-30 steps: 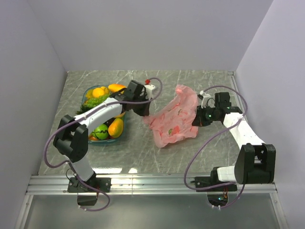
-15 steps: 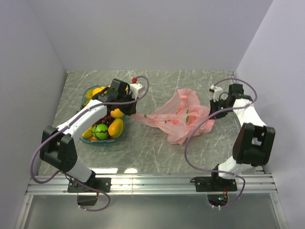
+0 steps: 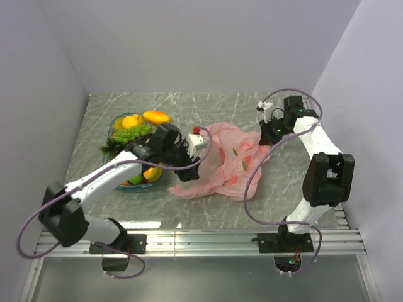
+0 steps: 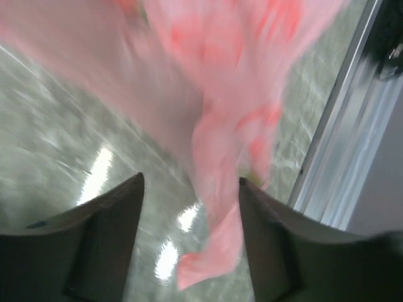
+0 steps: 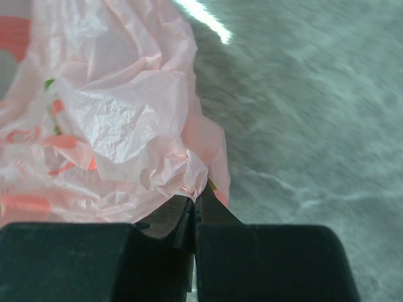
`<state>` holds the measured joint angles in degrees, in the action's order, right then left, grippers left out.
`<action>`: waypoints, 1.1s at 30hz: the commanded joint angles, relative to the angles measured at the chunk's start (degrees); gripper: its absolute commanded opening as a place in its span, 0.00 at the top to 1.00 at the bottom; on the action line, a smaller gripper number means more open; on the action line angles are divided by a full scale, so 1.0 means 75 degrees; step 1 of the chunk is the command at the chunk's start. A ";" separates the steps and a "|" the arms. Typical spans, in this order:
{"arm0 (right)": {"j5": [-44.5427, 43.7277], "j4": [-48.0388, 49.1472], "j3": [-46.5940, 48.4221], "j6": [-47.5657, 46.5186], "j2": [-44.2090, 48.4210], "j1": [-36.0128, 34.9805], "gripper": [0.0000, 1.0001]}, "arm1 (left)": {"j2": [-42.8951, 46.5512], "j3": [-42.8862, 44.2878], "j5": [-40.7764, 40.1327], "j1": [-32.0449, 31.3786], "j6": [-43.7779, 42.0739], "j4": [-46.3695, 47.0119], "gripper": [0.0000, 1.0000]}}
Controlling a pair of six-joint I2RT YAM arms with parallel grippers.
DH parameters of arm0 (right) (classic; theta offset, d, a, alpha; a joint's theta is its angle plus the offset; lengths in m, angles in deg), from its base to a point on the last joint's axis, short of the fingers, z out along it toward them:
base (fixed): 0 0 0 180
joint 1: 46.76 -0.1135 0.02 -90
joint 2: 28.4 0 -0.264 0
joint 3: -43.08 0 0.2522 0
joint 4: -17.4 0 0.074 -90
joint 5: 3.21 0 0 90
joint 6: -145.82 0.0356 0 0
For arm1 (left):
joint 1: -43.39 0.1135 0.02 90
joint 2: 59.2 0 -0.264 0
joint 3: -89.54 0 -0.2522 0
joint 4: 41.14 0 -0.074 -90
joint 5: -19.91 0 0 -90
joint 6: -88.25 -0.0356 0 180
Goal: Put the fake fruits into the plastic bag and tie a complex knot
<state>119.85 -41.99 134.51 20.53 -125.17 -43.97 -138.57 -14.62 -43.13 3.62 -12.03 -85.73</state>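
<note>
Pinching the plastic bag (image 3: pixel 220 170) toward the right edge of the bench (image 3: pixel 208 110) with my right gripper (image 5: pixel 196 198), I find my left gripper (image 4: pixel 190 180), jaws apart, at its opposite end.

Found clear teal rectangular plastic tray (image 3: pixel 113 126) resting on left part of grey marble-patterned tabletop (image 3: pixel 214 107), tabletop closed in by plain pale matte walls (image 3: pixel 189 44) at left, back and right, silver ribbed metal rail (image 3: pixel 208 242) along near edge.

Crinkly plastic bag (image 3: pixel 217 171), glossy fruits (image 3: pixel 135 124) — polished table (image 3: pixel 189 107)
</note>
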 commanded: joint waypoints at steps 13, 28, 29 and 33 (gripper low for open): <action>0.0478 -0.0561 0.0450 0.1527 0.1171 -0.0045 0.16 | 0.0189 0.0172 0.0460 0.0263 -0.4824 0.2985 0.11; 0.2320 0.0363 -0.1589 0.3076 0.1091 0.0496 0.14 | -0.1791 0.1179 0.0542 0.0825 -0.7979 0.2165 0.09; 0.2180 0.0678 -0.1764 0.3146 0.0974 0.0484 0.14 | -0.1838 0.1202 0.0612 0.0849 -0.8096 0.2107 0.09; 0.2096 0.1197 -0.1907 0.3381 0.0600 0.0461 0.31 | -0.2212 0.1132 0.0741 0.0885 -0.8800 0.2153 0.10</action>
<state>135.32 -38.75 120.74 43.50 -118.66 -40.08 -153.72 -7.99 -39.94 10.44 -71.99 -69.47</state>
